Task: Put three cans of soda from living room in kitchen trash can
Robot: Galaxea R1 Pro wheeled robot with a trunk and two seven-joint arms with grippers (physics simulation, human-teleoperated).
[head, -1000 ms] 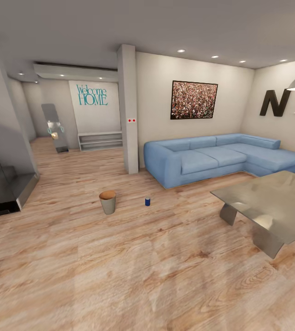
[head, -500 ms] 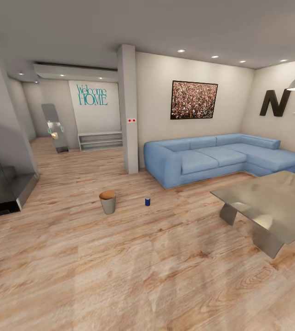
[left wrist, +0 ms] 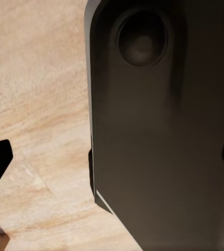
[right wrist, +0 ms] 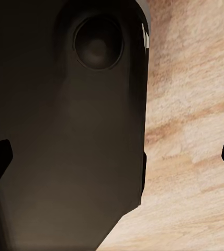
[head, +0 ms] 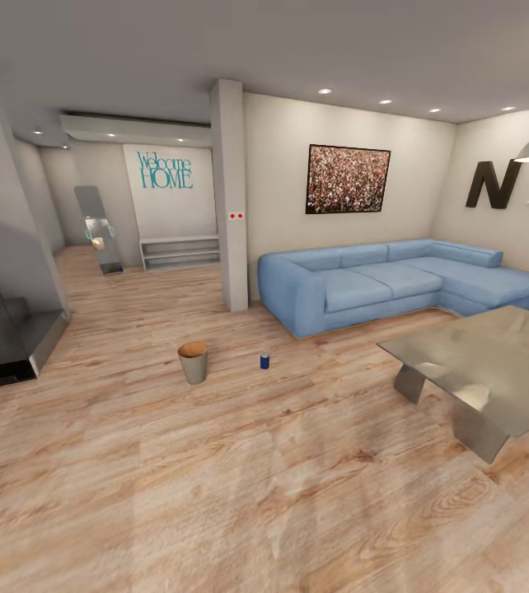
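Living room, head view. Pale wood plank floor [head: 240,486] runs across the whole lower frame. Light blue corner sofa [head: 396,280] sits against the far wall, under a framed picture [head: 348,179]; a large black N [head: 492,184] hangs on the right-hand wall. Grey low tabletop [head: 495,362] stands at right, in front of the sofa. A square pillar [head: 230,193] is left of the sofa, with a "Welcome HOME" sign [head: 165,170] on the wall beyond it.

Tash can [head: 193,361]: upright on the floor left of centre, grey outside, tan rim. One dark blue can of soda [head: 264,360] stands upright on the floor near it, to its right, not touching.

Left claw [left wrist: 112,162]: fingertips wide apart, nothing between them; dark robot body behind. Right claw [right wrist: 112,157]: likewise spread and empty.
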